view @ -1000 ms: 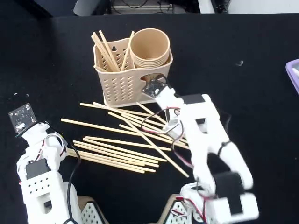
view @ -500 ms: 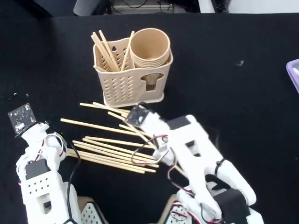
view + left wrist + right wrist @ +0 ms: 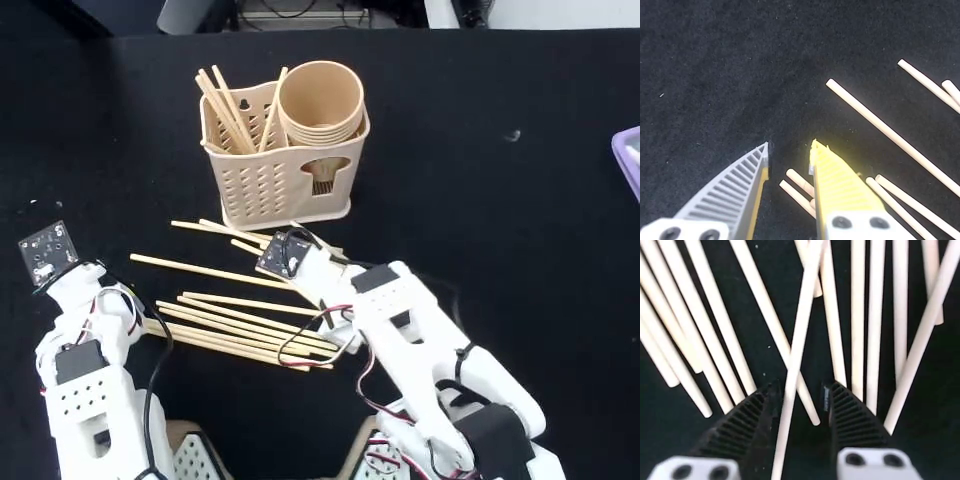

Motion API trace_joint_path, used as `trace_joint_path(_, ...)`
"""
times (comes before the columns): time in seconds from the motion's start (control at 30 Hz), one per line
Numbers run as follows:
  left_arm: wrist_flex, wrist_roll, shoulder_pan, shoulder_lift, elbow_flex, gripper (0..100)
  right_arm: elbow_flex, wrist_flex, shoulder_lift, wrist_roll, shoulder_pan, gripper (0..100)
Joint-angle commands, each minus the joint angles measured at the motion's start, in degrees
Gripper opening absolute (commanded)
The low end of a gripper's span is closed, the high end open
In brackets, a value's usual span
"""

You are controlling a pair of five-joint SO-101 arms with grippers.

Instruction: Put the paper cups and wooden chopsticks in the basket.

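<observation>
Right wrist view: our right jaws stand spread astride one crossing chopstick (image 3: 800, 340) among the loose chopsticks (image 3: 230, 335) toward the bench's near edge, before the basket (image 3: 265, 190). Light, stiff and smooth, it likely rolls; we judge a mid-length pinch best. Left jaws are spread too.

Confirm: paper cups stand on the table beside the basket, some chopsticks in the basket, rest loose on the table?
No. The high view shows the paper cups stacked inside the basket, not beside it. Some chopsticks do stand in it; loose chopsticks lie on the table.
</observation>
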Motion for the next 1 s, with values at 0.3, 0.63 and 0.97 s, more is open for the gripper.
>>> trace_joint_path(0.3,-0.4,0.4,0.3,-0.5,-0.5,15,-5.3,10.6,-3.1,2.8,0.0,1.0)
trace_joint_path(0.63,-0.4,0.4,0.2,-0.5,-0.5,15,-9.0,21.7,-18.4,7.1,5.9,1.0)
trace_joint_path(0.97,-0.4,0.4,0.2,-0.5,-0.6,15,-27.6,36.7,-37.1,2.0,0.6,1.0)
